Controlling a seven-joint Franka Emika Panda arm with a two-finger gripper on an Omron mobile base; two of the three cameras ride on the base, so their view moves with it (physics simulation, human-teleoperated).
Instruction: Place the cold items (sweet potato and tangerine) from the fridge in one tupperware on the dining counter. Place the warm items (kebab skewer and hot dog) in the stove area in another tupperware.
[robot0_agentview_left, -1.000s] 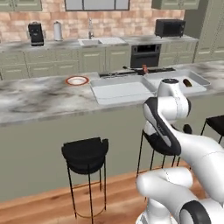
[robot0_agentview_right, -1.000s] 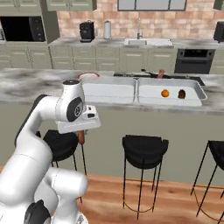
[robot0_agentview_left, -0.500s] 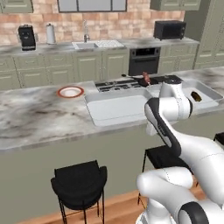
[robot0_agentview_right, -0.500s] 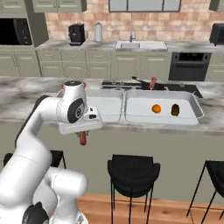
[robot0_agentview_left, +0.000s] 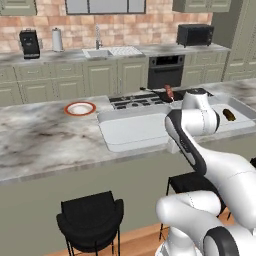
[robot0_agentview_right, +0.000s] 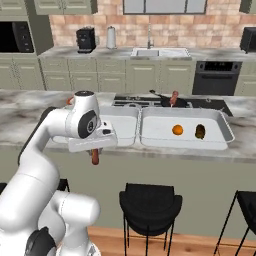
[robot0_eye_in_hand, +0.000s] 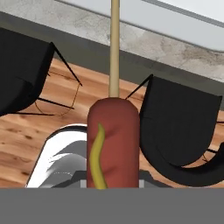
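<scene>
Below the counter edge, the gripper pinches the hot dog. It should rise clear of the counter's edge, then lower into the empty tray beside it.

The arm rises folded at lower left of the right base view, its gripper pointing down, jaws clamped.

Bare tupperware beyond the dining counter edge; black stools below.
</scene>
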